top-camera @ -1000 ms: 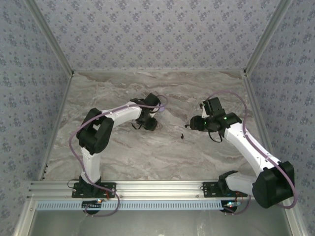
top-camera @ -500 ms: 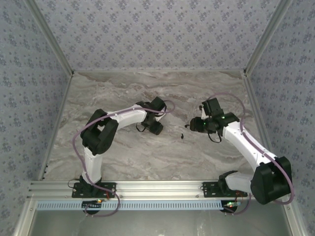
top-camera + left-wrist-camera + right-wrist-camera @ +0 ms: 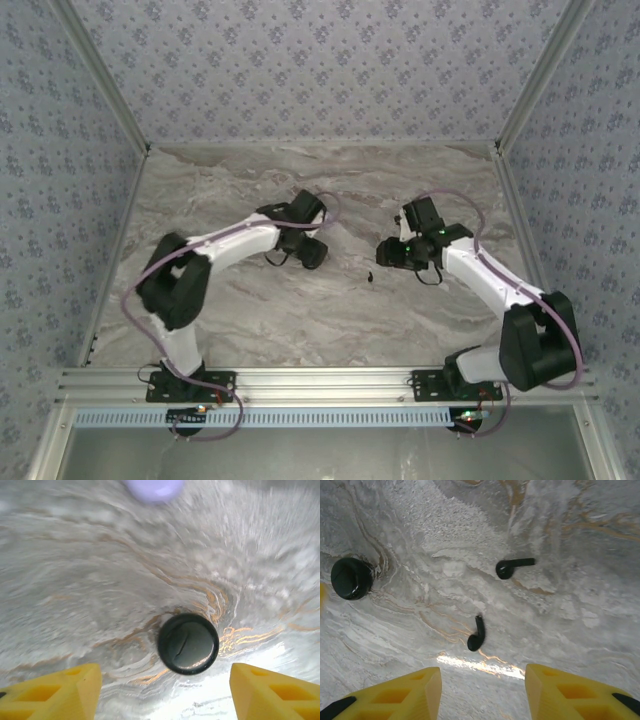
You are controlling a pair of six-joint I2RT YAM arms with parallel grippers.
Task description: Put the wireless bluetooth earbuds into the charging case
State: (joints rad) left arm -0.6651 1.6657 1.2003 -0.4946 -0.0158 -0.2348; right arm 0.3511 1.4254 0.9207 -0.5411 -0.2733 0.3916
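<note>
Two black earbuds lie on the marble: one (image 3: 477, 636) just ahead of my right gripper (image 3: 482, 695), the other (image 3: 514, 567) farther off. One black earbud (image 3: 370, 276) also shows in the top view, just below the right gripper (image 3: 385, 253). A round black case (image 3: 188, 643), lid closed, lies on the table ahead of my left gripper (image 3: 165, 695), a little right of centre between the open yellow fingers (image 3: 55, 692). The same black case (image 3: 351, 578) sits at the left of the right wrist view. Both grippers are open and hold nothing.
A pale lilac rounded object (image 3: 154, 487) lies beyond the black case, cut off by the top edge of the left wrist view. Patterned walls (image 3: 320, 70) enclose the marble table (image 3: 250, 310) at the back and sides.
My right gripper has moved left toward the earbuds. The left arm's elbow has swung left, and its gripper has pulled back slightly up and left.
</note>
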